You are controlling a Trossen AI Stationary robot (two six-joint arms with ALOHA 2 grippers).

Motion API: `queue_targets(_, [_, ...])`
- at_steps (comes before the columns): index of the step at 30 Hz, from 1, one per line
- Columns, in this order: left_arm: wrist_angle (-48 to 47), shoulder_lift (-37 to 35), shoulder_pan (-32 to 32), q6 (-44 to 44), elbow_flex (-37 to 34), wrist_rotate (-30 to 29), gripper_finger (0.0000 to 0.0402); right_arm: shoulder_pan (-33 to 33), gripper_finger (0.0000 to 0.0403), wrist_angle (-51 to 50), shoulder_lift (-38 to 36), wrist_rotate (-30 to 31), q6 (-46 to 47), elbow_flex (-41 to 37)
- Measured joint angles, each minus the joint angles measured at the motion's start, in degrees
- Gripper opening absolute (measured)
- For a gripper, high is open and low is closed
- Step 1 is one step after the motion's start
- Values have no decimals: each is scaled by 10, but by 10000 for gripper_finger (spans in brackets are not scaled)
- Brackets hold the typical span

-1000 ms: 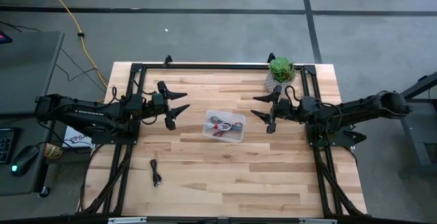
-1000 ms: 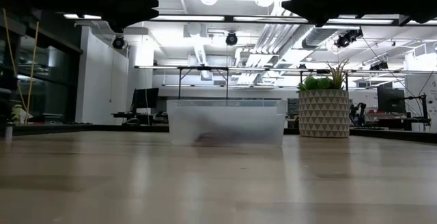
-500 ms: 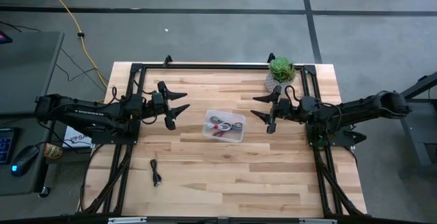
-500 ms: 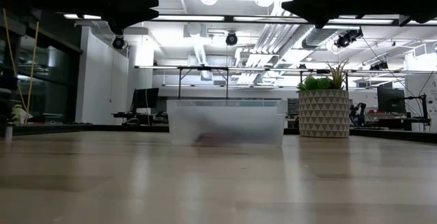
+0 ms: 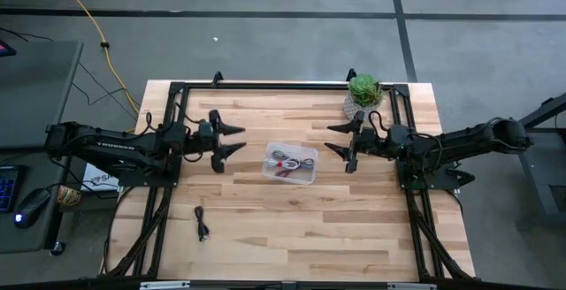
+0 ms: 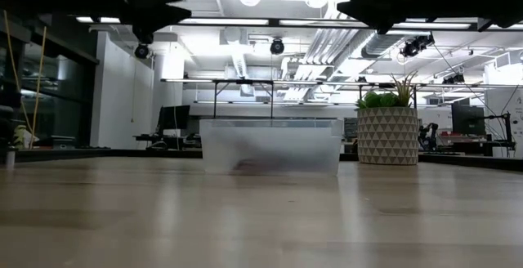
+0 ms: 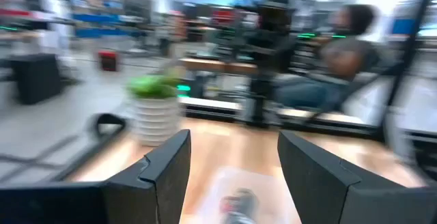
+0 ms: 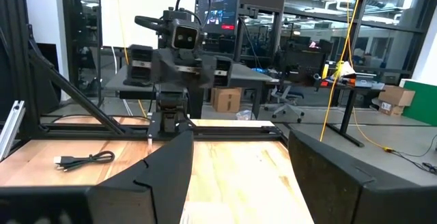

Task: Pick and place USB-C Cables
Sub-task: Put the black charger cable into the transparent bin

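A clear plastic bin [image 5: 310, 177] stands mid-table; grey, white and dark red cable bundles [image 5: 285, 162] lie inside it. The black cable [image 5: 202, 224] lies loose on the wood near the table's near-left part and also shows in the right wrist view [image 8: 85, 160]. My left gripper [image 5: 237, 140] hovers open, left of the bin, pointing at it; its wrist view shows the bin [image 7: 239, 198] between its fingers. My right gripper [image 5: 339, 138] hovers open, right of the bin. In the low view both grippers [image 6: 167, 11] [image 6: 359, 6] hang high, on either side of the bin [image 6: 270, 145].
A potted plant [image 5: 363, 91] stands at the far right of the table, close behind my right gripper. A black frame runs along the table's far, left and right sides. A person sits beyond the table [image 7: 341, 46]. Bare wood lies between the bin and the near edge.
My left gripper has swung a little toward the table's near edge and is still moving. The right arm, the bin and the black cable have kept still.
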Motion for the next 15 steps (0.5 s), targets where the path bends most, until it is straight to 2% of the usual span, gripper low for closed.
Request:
queue_targets(3, [-7, 0, -3, -13, 4, 69, 200, 0, 232, 0, 0, 0, 0, 0])
queue_targets(5, [-44, 0, -14, -13, 22, 88, 200, 0, 232, 0, 0, 0, -1, 0])
queue_targets(12, [-372, 22, -103, -11, 144, 80, 200, 0, 232, -1, 0, 0, -2, 0])
queue_targets(15, [-453, 36, -157, -17, 175, 77, 200, 0, 232, -5, 0, 0, -2, 0])
